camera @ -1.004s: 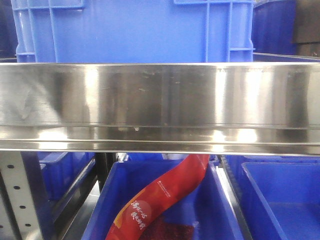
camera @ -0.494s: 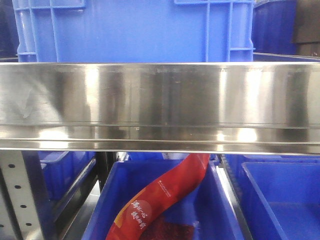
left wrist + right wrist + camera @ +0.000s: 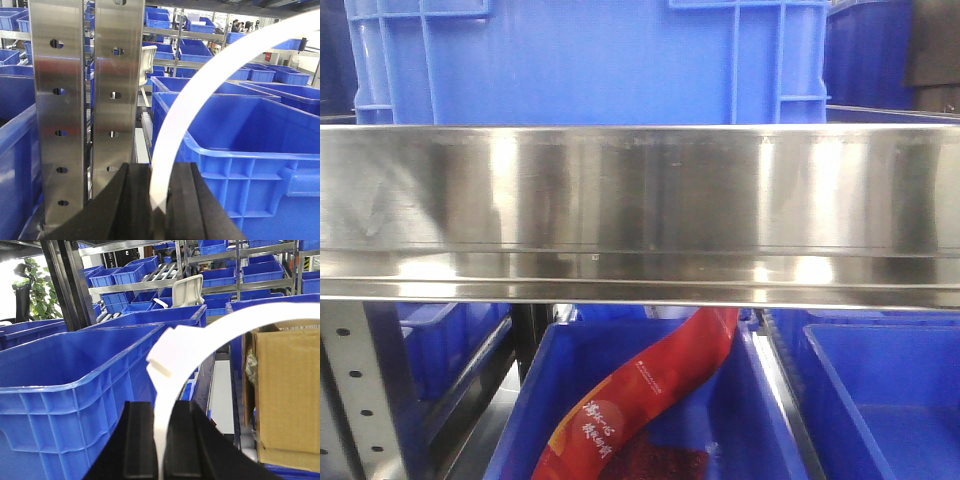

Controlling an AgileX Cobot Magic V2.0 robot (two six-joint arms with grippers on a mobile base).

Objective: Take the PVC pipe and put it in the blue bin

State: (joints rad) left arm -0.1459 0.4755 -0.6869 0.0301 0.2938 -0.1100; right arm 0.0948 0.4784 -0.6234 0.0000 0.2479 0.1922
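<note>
**A:** How many claws, and what is in them?

**B:** Two; the left claw (image 3: 160, 172) is closed narrow on a white pipe (image 3: 170, 130), which sits pinched between its two black fingers; the right claw (image 3: 164, 410) is clamped the same way on a white pipe (image 3: 260, 315) with one blocky fitting just above the fingers. I cannot tell whether that is one pipe or two.

**A:** Where does the pipe run?

**B:** It runs up out of each claw, then curves off to the right and out of frame.

**A:** What crowds the left claw?

**B:** Two steel posts (image 3: 55, 100) stand upright side by side, punched with holes, close on its left; one near bin (image 3: 240, 185) sits on its right with an open top, and the pipe's arc crosses in front of its near corner; more blue bins sit on racks behind, too many to count.

**A:** And the right claw?

**B:** One big bin (image 3: 60, 405) is on its left, rim corner near the fitting; one cardboard box (image 3: 285, 400) is on its right; between them a narrow lane stays open, running back.

**A:** What does the front camera show?

**B:** One steel rail (image 3: 640, 200) spans the full width; one top bin (image 3: 590, 60) stands above it; three sit below — a left bin (image 3: 450, 345), a middle bin (image 3: 760, 420) with one red packet (image 3: 640, 390) leaning in it, and a right bin (image 3: 880, 400) just beside that.
</note>
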